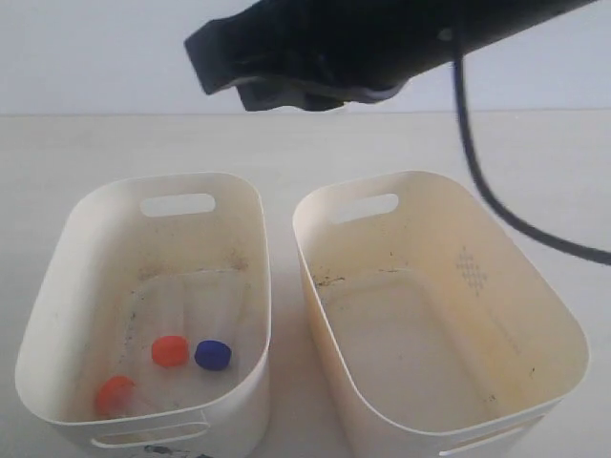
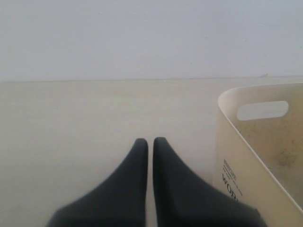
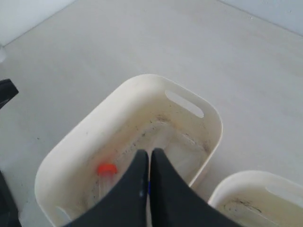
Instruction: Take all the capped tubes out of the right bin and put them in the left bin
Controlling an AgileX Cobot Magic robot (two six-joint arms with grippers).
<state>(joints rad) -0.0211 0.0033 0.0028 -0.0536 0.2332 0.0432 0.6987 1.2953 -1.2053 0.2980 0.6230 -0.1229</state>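
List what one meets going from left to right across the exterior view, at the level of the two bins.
left bin, its outer wall → front orange-capped tube → second orange-capped tube → blue-capped tube → right bin

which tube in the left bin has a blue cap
The one whose blue cap sits furthest right in the left bin, beside an orange cap. The third cap, near the front corner, is orange too.
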